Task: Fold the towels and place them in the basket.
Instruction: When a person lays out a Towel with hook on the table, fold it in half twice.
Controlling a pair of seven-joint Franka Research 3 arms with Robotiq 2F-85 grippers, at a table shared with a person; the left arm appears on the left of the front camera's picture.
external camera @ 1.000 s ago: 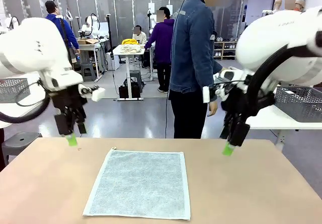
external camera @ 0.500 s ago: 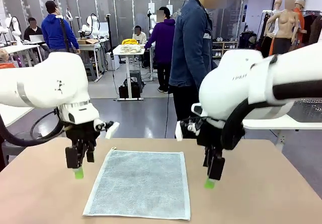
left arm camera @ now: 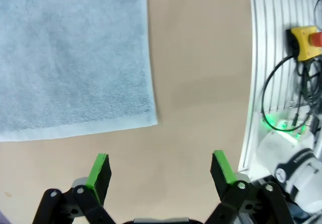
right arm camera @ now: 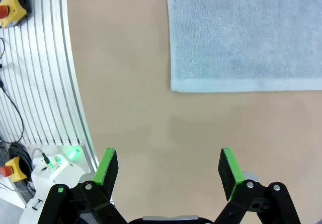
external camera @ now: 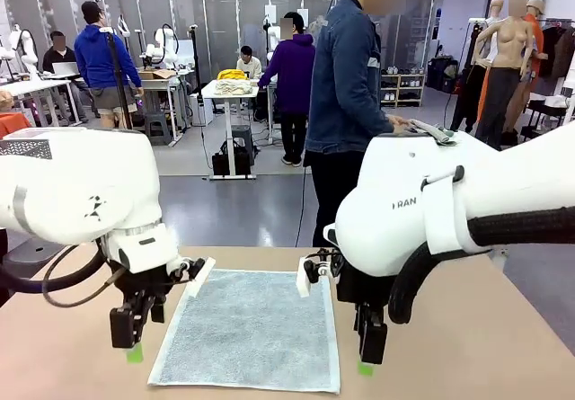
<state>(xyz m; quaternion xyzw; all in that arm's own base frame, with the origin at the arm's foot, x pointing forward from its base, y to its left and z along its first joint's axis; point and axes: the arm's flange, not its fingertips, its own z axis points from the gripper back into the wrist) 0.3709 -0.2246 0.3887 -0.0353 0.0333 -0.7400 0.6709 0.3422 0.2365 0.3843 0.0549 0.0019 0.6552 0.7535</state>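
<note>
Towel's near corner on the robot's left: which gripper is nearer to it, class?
Left. The left gripper is just outside that corner of the towel, and it is open. The right gripper is beside the opposite near corner, across the towel.

Pale blue-grey towel [external camera: 252, 328] on tan table [external camera: 503, 346]; green pads [left arm camera: 99, 169] on black left gripper [left arm camera: 160, 168] and right gripper [right arm camera: 168, 167]; white arms [external camera: 63, 184].

My right arm [external camera: 406, 204] carries dark letters on its white shell reading "RAN"; the rest of the word I cannot make out.
</note>
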